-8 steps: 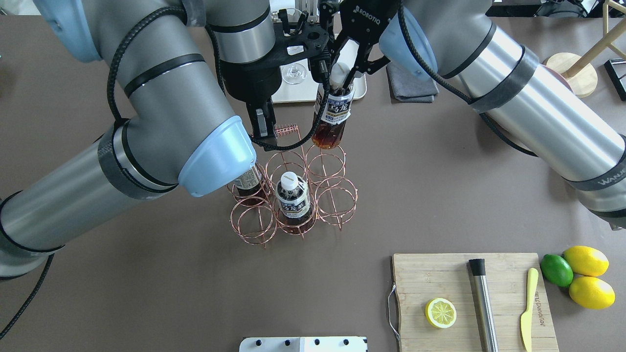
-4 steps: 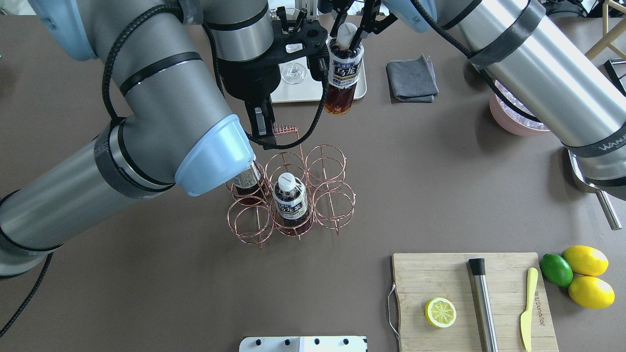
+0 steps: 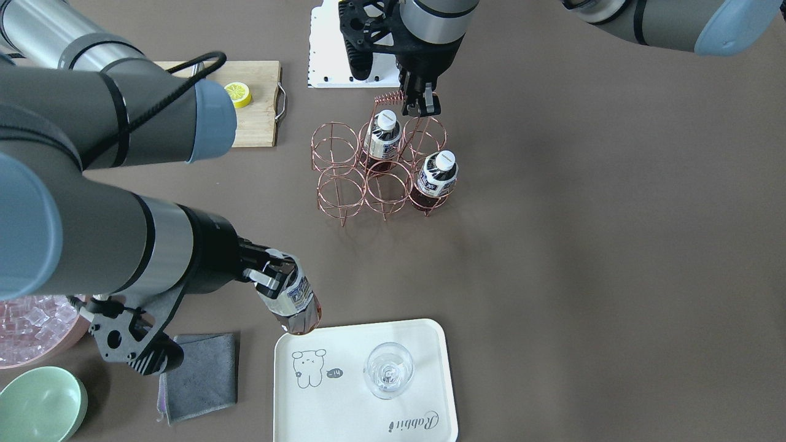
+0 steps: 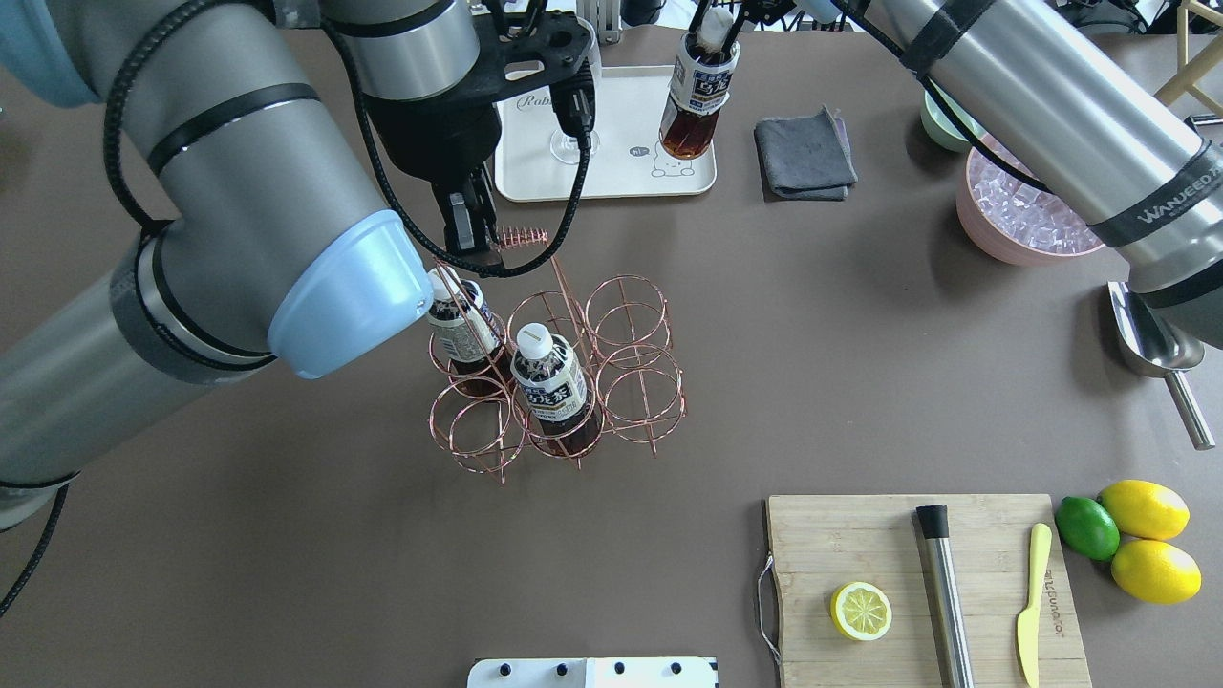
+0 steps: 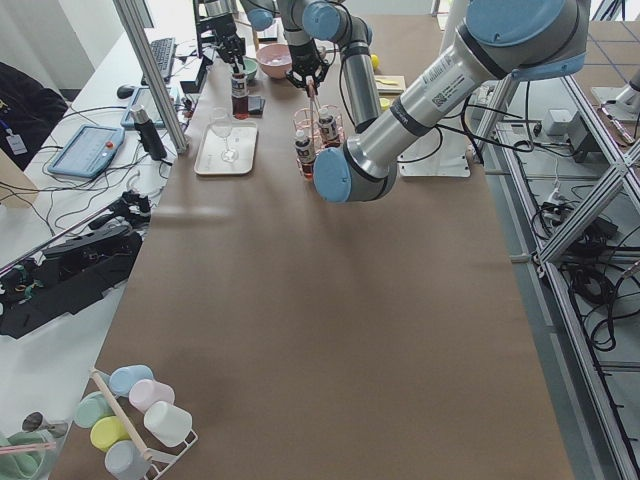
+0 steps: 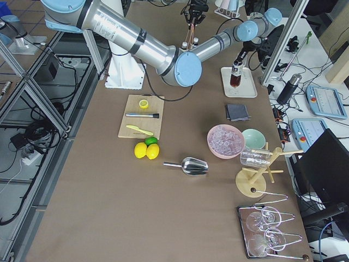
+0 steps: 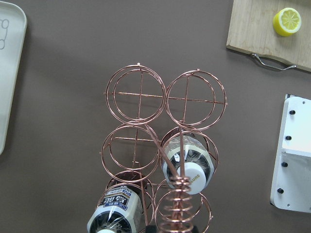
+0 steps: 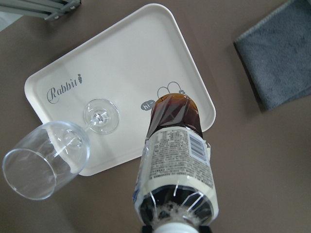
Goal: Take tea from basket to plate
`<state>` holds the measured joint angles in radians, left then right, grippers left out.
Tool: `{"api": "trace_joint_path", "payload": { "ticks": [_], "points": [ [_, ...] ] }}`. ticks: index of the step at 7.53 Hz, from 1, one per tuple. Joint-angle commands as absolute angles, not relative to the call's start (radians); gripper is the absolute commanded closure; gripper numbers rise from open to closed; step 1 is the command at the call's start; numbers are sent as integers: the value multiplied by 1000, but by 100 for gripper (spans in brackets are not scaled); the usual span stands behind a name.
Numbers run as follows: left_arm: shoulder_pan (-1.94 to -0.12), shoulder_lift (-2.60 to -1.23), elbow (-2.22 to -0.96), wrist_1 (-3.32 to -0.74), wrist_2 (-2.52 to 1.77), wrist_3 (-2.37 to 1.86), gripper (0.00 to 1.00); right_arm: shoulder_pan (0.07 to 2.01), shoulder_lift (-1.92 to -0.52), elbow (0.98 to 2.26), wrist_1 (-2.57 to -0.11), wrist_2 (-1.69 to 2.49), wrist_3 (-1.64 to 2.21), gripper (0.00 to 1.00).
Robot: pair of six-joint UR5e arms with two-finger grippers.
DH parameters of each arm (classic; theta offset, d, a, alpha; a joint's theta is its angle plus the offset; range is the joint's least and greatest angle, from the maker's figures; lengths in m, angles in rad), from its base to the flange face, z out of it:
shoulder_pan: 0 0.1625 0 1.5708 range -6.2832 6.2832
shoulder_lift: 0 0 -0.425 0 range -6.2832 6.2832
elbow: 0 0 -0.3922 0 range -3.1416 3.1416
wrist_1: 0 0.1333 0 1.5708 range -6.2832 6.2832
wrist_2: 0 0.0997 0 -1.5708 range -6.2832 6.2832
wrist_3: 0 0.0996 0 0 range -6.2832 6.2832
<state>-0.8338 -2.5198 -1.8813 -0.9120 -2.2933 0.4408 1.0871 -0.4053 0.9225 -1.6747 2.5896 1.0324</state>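
Note:
My right gripper [image 4: 712, 24] is shut on a tea bottle [image 4: 696, 96] at its white cap. It holds the bottle tilted over the near right corner of the cream plate [image 4: 621, 177], above the bear drawing; the right wrist view shows the bottle [image 8: 177, 160] over the plate [image 8: 121, 63]. My left gripper [image 4: 473, 239] is shut on the coil-topped handle of the copper wire basket [image 4: 631, 382]. Two more tea bottles [image 4: 457, 325] [image 4: 549, 382] stand in the basket's cells. In the front-facing view the held bottle [image 3: 296, 301] hangs at the plate's edge [image 3: 430, 356].
A wine glass [image 4: 571, 143] stands on the plate. A grey cloth [image 4: 804, 153], a pink bowl of ice [image 4: 1018, 215] and a metal scoop [image 4: 1151, 349] lie to the right. A cutting board [image 4: 917, 583] with a lemon half sits front right.
My right gripper has carried the bottle from above the basket away to the plate's corner. My left gripper and the basket handle have shifted left, and the basket moved slightly with them.

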Motion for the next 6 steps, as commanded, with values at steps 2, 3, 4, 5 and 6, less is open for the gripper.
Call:
{"api": "trace_joint_path", "payload": {
  "ticks": [2,3,4,5,6],
  "points": [
    [-935,-2462,-1991,-797,-2309,509,100,1033,-301,699,-1487,2430,844,100],
    [-1000,-2427,-2009,-745,-2356,573,100,1016,-289,699,-1485,2390,812,100],
    [-1068,-2389,-2031,-706,-2374,641,100,1008,-282,699,-1486,2378,808,100],
    [-1121,-2360,-2052,-634,-2378,726,100,1008,-284,699,-1486,2378,805,100],
    [-1171,-2352,-2051,-552,-2378,818,100,1003,-284,699,-1488,2376,804,100]
  ]
}}
